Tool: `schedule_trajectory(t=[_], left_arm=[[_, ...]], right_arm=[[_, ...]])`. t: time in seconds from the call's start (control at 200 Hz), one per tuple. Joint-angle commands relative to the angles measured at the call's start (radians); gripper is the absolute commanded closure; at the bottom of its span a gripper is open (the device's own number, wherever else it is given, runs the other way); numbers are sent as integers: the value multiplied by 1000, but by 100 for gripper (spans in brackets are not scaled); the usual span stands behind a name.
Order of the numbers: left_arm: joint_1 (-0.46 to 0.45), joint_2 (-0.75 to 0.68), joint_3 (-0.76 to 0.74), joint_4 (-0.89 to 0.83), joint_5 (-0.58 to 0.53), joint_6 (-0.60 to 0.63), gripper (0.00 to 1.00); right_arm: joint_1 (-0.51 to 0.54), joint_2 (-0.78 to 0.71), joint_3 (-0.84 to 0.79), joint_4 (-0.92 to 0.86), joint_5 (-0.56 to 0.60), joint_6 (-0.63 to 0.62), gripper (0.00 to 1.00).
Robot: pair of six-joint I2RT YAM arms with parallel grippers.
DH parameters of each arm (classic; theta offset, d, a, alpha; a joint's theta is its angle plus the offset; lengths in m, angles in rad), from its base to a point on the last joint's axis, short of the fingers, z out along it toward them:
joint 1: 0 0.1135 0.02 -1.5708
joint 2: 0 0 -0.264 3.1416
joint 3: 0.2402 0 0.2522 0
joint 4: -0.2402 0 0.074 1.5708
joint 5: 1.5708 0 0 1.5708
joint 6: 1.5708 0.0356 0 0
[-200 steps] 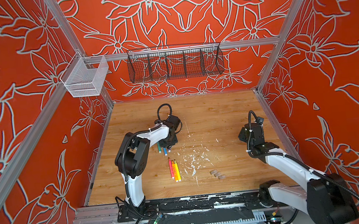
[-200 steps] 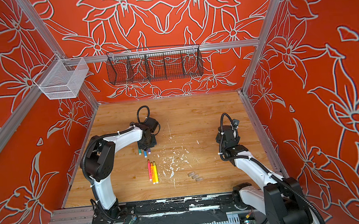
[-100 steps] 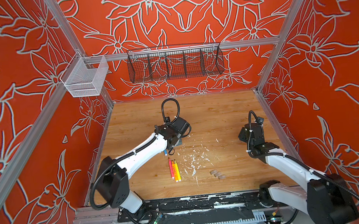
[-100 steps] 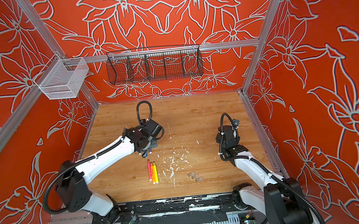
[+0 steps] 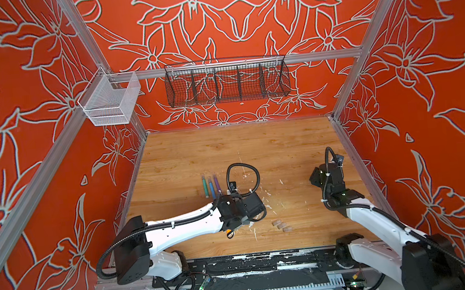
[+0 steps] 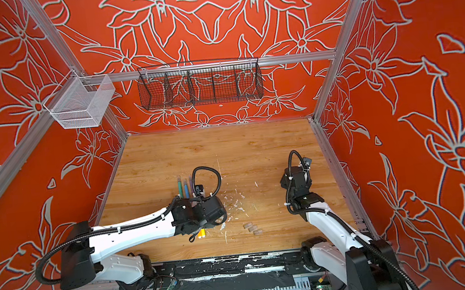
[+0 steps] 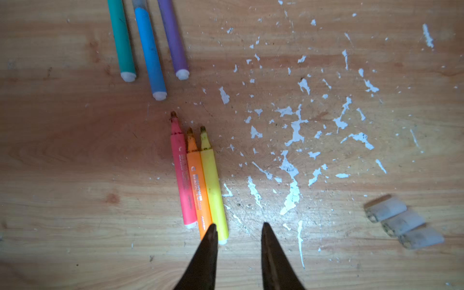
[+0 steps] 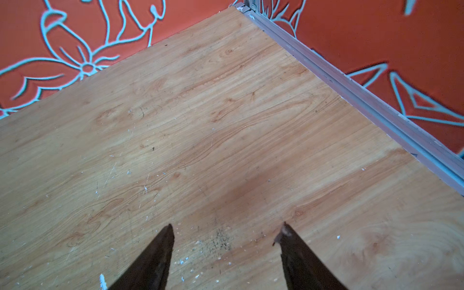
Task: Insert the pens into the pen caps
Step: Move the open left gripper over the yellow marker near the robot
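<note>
I count six pens on the worktop [image 5: 255, 149], in two rows of three.

**Near row.** The pink pen [image 7: 183, 175], orange pen [image 7: 198, 185] and yellow pen [image 7: 213, 185] lie touching side by side, with their bare tips pointing away from me. The left gripper [image 7: 238, 227] hangs over their near ends. Its jaws stand a narrow gap apart with nothing between them. One fingertip [image 7: 212, 234] overlaps the orange and yellow ends, and I cannot tell whether it touches them. In both top views the left arm's wrist covers most of this row. Only the left wrist view shows it whole.

**Right of that row.** Beyond a scatter of white flecks [image 7: 292, 130], three loose pen caps [image 5: 281, 225] lie touching in a short diagonal line. The right gripper [image 8: 227, 226] is well apart on the right, with its jaws wide and holding nothing over plain wood.

**Far row.** The green pen [image 5: 205, 186], blue pen [image 5: 211, 187] and purple pen [image 5: 217, 183] lie parallel, with their white ends towards me. The left wrist view shows a greyish cap [image 7: 138, 3] on the blue pen's far end. In both top views all three far ends look pale grey.

**Containers.** There are two, seen only in the top views. A white mesh basket [image 5: 111, 105] hangs on the left rail. A black wire basket [image 5: 227, 83] with five compartments hangs on the back rail. Through each, only the wall pattern shows.
</note>
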Motion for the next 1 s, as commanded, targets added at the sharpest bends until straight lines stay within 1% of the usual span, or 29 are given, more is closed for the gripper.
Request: schedule_trajectory(t=[0.0,0.175,0.32,0.851,0.996], left_arm=[[-8,61,-17,-15,-33,-100,72],[-8,120,-57,26,-32,-152,72],[-9,148,-94,81,-28,-155,72],[7,263,-61,79,-24,-178,72],[13,276,-59,76,-29,-187,72]], right_arm=[[-4,-13,-14,13,-8,-8,32],[-4,-15,-16,14,-14,-9,32],[-4,-10,-12,13,-16,-11,32],[-4,-15,-16,13,-32,-16,32],[-3,-16,-16,14,-33,-17,32]])
